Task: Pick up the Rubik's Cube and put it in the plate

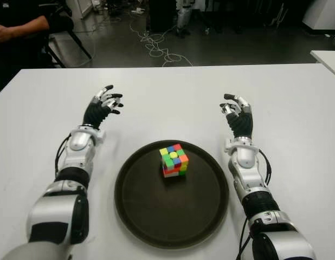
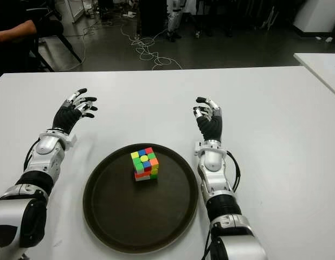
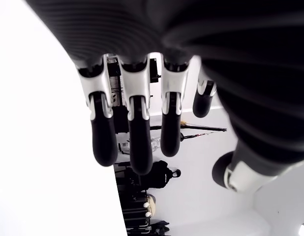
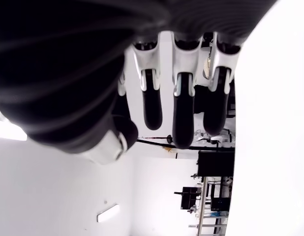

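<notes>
The Rubik's Cube [image 1: 174, 160] sits in the plate [image 1: 140, 206], between both empty hands.

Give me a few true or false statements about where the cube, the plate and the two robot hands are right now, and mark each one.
1. The multicoloured Rubik's Cube sits inside the round dark brown plate. True.
2. The left hand grasps the cube. False: it holds nothing, its fingers relaxed, and it shows over the white table left of the plate.
3. The right hand shows to the right of the plate, fingers spread and holding nothing. True.
4. The cube lies on the bare table beside the plate. False: it is on the plate, towards its far part.
5. The plate lies between the two forearms. True.
</notes>
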